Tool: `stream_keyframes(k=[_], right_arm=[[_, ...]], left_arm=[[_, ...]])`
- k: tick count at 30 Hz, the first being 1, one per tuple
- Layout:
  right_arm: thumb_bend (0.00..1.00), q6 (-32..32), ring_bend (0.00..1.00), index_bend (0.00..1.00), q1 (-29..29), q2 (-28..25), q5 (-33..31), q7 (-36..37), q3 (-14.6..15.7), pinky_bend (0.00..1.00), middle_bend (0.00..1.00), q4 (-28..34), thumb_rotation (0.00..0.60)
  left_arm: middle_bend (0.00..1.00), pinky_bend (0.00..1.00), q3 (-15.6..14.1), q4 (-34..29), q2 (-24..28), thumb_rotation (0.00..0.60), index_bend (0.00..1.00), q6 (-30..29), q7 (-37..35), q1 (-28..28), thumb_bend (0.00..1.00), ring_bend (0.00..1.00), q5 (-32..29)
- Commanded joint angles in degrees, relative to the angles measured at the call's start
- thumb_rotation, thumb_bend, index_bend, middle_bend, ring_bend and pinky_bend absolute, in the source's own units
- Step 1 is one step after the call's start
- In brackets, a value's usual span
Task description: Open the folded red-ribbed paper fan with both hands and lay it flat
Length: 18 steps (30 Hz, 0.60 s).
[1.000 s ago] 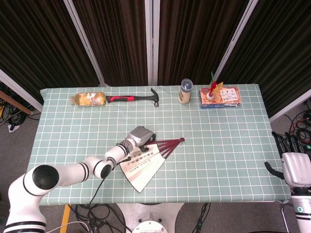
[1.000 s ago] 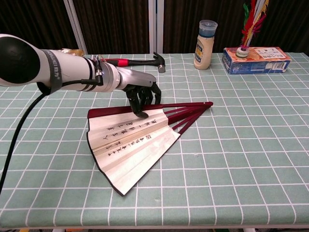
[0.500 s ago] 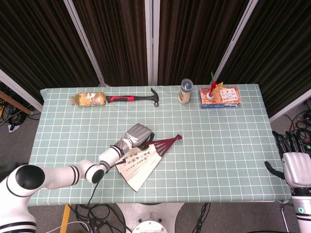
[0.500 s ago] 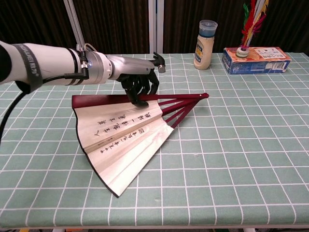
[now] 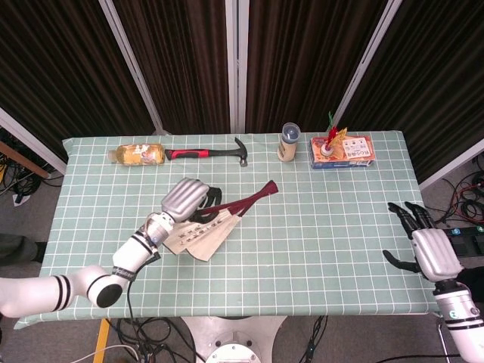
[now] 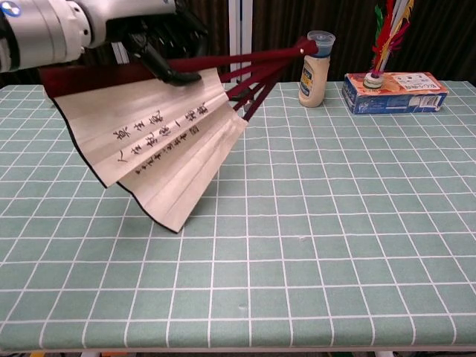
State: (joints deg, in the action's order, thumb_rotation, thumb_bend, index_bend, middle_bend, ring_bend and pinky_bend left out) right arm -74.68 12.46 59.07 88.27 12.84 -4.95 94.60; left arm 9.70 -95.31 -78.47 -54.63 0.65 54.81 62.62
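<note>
The paper fan (image 5: pixel 203 231) is partly spread, with white lettered paper and dark red ribs running to its pivot (image 5: pixel 269 185). My left hand (image 5: pixel 185 198) grips it by the top rib and holds it up off the table. In the chest view the fan (image 6: pixel 156 134) hangs tilted in the air, its lower edge above the cloth, with the left hand (image 6: pixel 160 37) at the upper left. My right hand (image 5: pixel 426 251) is over the table's right edge, holding nothing, fingers apart. The chest view does not show it.
Along the back of the green checked table (image 5: pixel 340 227) lie a bottle on its side (image 5: pixel 138 154), a red-handled hammer (image 5: pixel 208 153), an upright bottle (image 5: pixel 288 142) and a box (image 5: pixel 342 151) with a feathered shuttlecock (image 6: pixel 387 30) on it.
My left hand has lifted the fan off the table, up and to the left, its pivot swinging upward. My right hand has moved toward the table's right edge.
</note>
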Motion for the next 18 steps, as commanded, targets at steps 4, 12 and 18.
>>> stream_keyframes(k=[4,12,18], right_arm=[[0.22,13.7,0.0,0.09,9.6,0.0,2.5,21.9,0.6,0.01,0.18,1.7,0.6],[0.29,22.1,0.02,0.17,18.8,6.0,0.1,37.3,-3.0,0.08,0.22,-2.8,0.6],[0.29,26.3,0.02,0.18,24.3,11.5,-0.9,44.3,-5.0,0.08,0.22,-5.5,0.6]], left_arm=[[0.72,0.51,2.5,-4.0,1.4,0.6,0.59,-7.2,-5.9,-5.5,0.36,0.65,4.6],[0.72,0.51,3.3,-3.0,-0.1,0.6,0.59,-13.2,-11.3,-8.3,0.37,0.65,13.3],[0.72,0.51,4.6,-3.5,-0.6,0.6,0.59,-15.8,-15.5,-9.3,0.36,0.65,17.0]])
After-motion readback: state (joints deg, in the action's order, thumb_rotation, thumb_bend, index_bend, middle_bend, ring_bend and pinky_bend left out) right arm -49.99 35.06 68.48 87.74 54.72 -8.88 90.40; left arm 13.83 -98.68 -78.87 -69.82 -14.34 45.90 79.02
